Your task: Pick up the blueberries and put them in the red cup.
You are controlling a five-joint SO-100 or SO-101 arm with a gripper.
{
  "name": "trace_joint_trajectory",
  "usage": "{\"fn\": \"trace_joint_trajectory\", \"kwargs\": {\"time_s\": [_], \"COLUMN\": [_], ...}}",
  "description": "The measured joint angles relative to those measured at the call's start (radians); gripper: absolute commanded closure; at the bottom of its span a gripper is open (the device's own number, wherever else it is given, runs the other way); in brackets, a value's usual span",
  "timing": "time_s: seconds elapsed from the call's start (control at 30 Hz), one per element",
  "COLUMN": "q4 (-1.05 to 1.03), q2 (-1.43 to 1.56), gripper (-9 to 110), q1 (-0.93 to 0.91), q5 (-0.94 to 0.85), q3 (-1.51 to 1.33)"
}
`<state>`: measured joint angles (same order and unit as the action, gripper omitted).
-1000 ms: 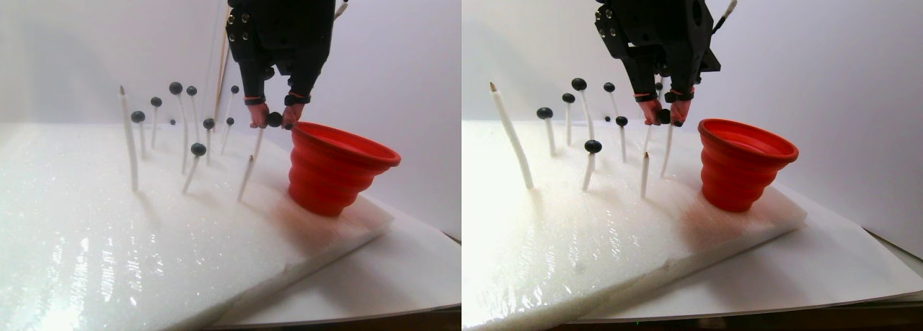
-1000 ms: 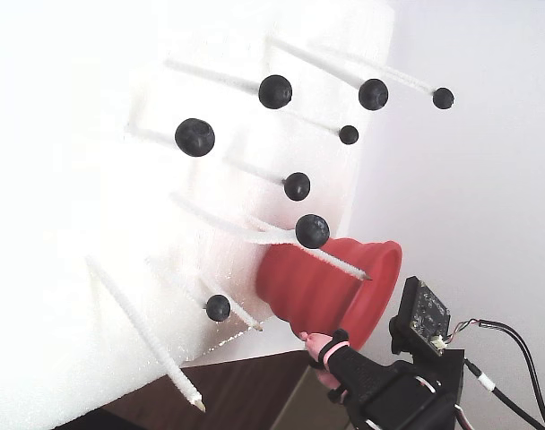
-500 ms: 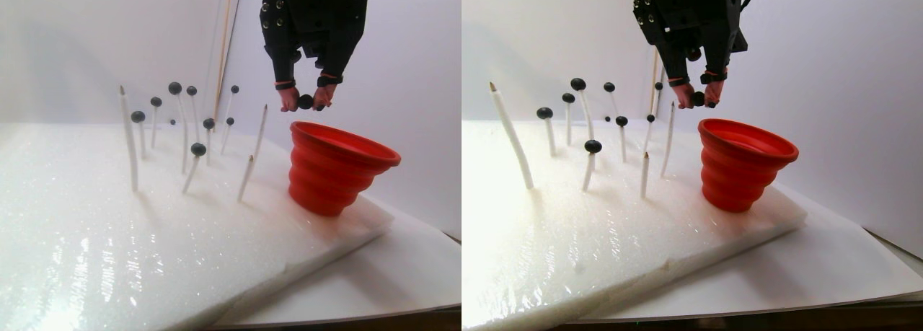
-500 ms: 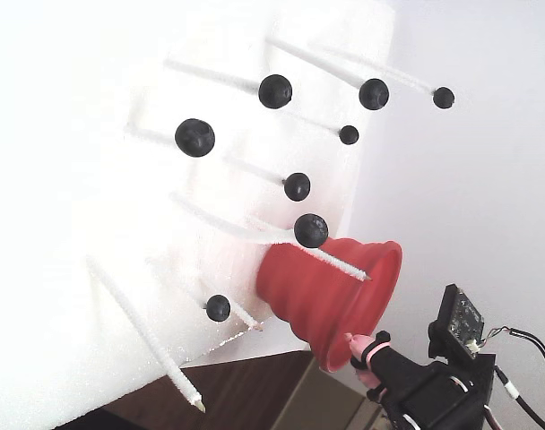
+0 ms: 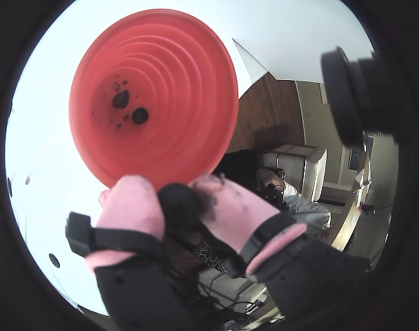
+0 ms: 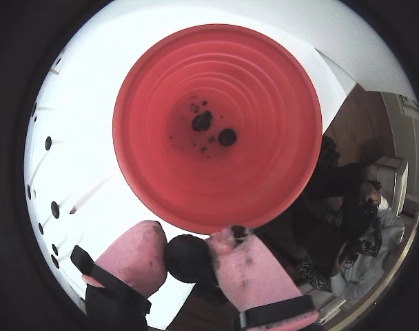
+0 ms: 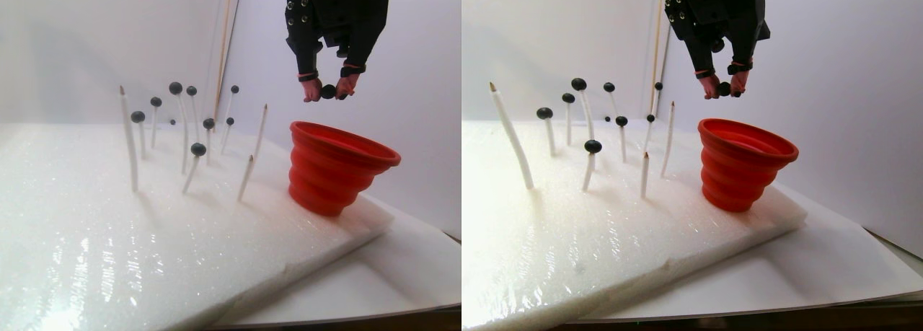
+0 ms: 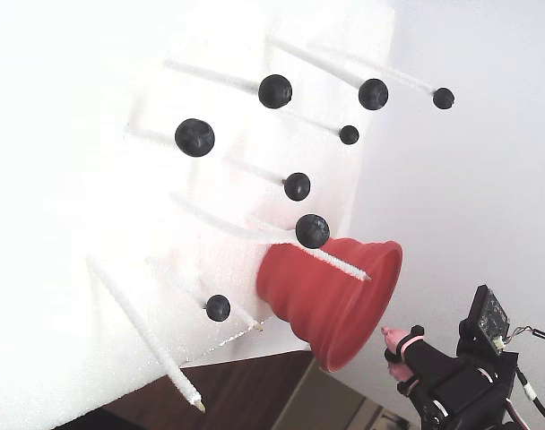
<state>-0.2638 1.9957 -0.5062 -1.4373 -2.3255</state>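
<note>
I'm mid-carry right now; the end effector point(image 7: 329, 93) has its pink pads pinched on one berry point(image 6: 187, 258) and hangs above the cup's point(image 7: 339, 165) rim, a bit toward the stick side in the stereo pair view; from a wrist view the berry sits just outside the near lip, so I reckon I need to nudge further over the mouth before letting go; cup already has two berries in the bottom point(image 6: 201, 121) plus some dark specks; the other berries point(image 7: 198, 149) are on their sticks point(image 7: 130, 140) in the foam point(image 7: 144, 230).
</note>
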Motion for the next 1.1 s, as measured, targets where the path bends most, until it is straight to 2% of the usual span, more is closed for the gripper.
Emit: {"fn": "trace_joint_trajectory", "kwargs": {"time_s": [0.4, 0.63, 1.1], "q4": [0.054, 0.089, 0.092], "q2": [-0.123, -0.161, -0.163], "gripper": [90, 84, 85], "q1": [-0.020, -0.026, -0.026], "q5": [-0.014, -0.012, -0.014], "q3": [0.083, 0.097, 0.097]}}
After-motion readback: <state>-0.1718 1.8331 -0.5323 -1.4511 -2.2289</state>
